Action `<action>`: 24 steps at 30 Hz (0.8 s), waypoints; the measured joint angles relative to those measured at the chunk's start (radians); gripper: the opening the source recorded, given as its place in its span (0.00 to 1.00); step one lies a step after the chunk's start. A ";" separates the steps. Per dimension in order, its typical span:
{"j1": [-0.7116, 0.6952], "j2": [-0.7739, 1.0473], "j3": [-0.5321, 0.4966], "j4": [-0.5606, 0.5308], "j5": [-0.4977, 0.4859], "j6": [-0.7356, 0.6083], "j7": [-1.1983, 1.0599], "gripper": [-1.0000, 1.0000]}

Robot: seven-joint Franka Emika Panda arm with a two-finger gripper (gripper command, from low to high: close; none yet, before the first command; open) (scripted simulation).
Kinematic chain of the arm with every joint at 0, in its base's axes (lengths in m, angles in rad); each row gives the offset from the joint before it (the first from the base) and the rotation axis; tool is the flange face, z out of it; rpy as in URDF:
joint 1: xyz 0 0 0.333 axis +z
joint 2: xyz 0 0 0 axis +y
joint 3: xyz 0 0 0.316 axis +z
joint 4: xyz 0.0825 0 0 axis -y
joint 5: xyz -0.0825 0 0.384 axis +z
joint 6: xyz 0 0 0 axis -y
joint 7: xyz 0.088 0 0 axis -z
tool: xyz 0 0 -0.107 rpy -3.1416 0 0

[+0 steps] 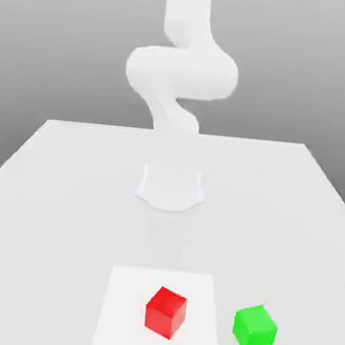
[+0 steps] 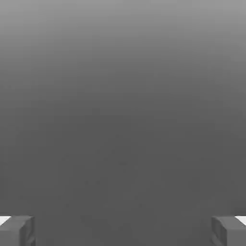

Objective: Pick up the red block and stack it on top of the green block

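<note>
The red block rests on the white table near its front edge, on a paler square patch. The green block stands on the table a short way toward the exterior view's right of the red one, apart from it. In the hand view my gripper is open. Its two grey fingertips stand far apart with nothing between them, against a plain grey background. Neither block lies between the fingers.
The arm's white base stands mid-table behind the blocks, and its links rise and bend above it. The pale square patch spans the front middle. The table's edges run along both sides.
</note>
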 joint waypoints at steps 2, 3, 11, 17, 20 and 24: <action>-0.025 0.078 0.026 -0.027 -0.016 0.036 0.054 0.50; -0.036 0.115 0.038 -0.041 -0.023 0.054 0.080 0.50; -0.105 0.409 0.107 -0.144 -0.081 0.191 0.279 0.50; -0.124 0.625 0.124 -0.222 -0.094 0.294 0.408 0.50; -0.122 0.730 0.126 -0.261 -0.073 0.347 0.452 0.50; -0.114 0.868 0.123 -0.285 -0.056 0.438 0.489 0.50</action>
